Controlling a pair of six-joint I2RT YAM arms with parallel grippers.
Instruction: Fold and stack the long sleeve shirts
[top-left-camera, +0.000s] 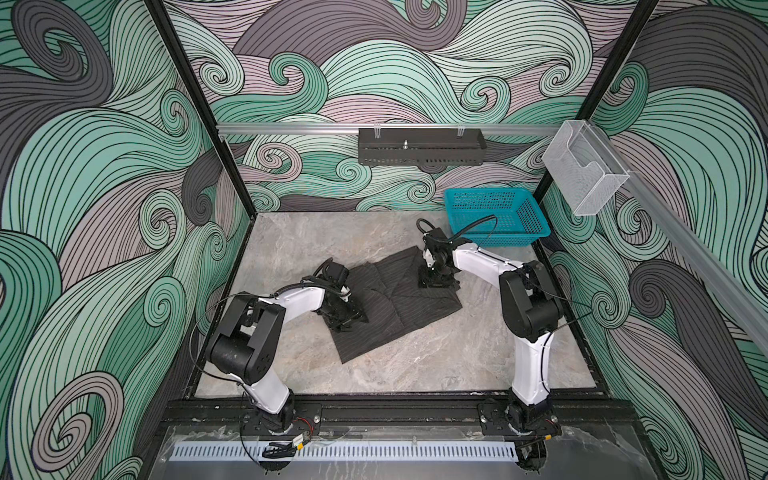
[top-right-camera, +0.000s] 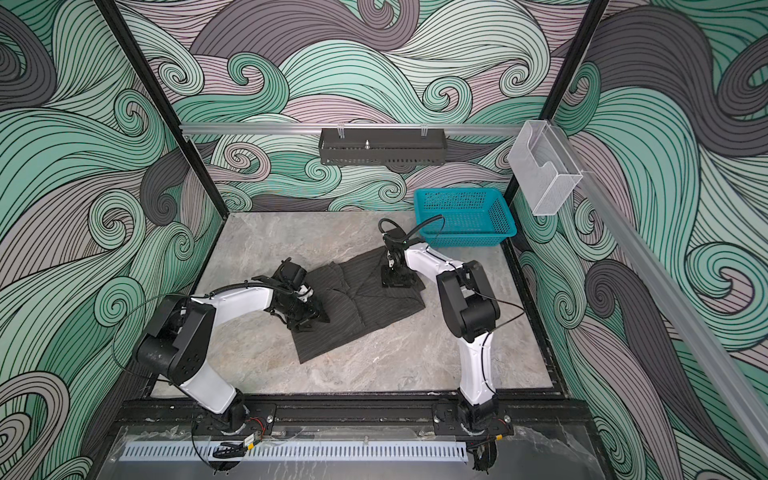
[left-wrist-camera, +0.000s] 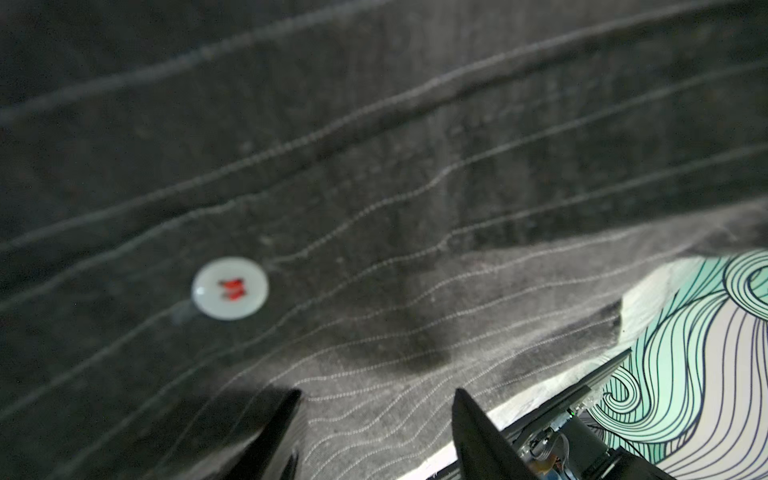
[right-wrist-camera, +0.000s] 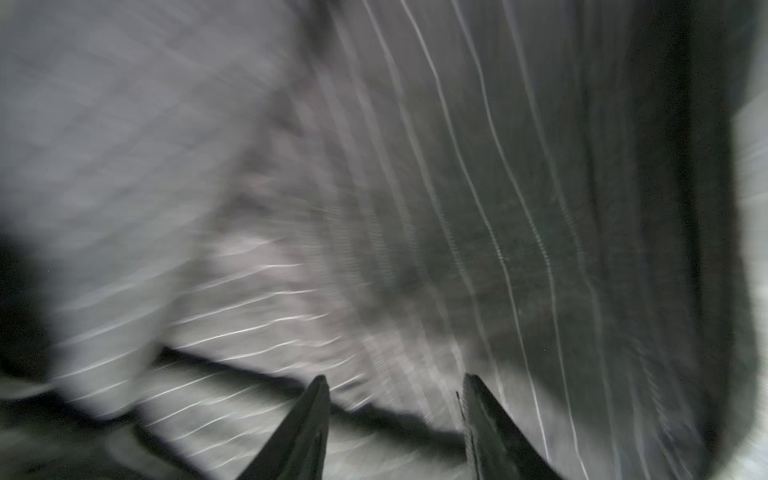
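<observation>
One long sleeve shirt, dark charcoal with thin pale pinstripes, lies partly folded in the middle of the table in both top views. My left gripper is low over the shirt's left edge. In the left wrist view the left gripper is open, with flat striped cloth showing in the gap and a whitish button nearby. My right gripper is down on the shirt's far right part. The right wrist view is blurred, and there the right gripper is open over a cloth fold.
A teal mesh basket stands at the table's back right corner, just behind the right arm. A black perforated tray hangs on the back rail. A silver wire mesh holder is fixed on the right rail. Grey marble table shows in front of the shirt.
</observation>
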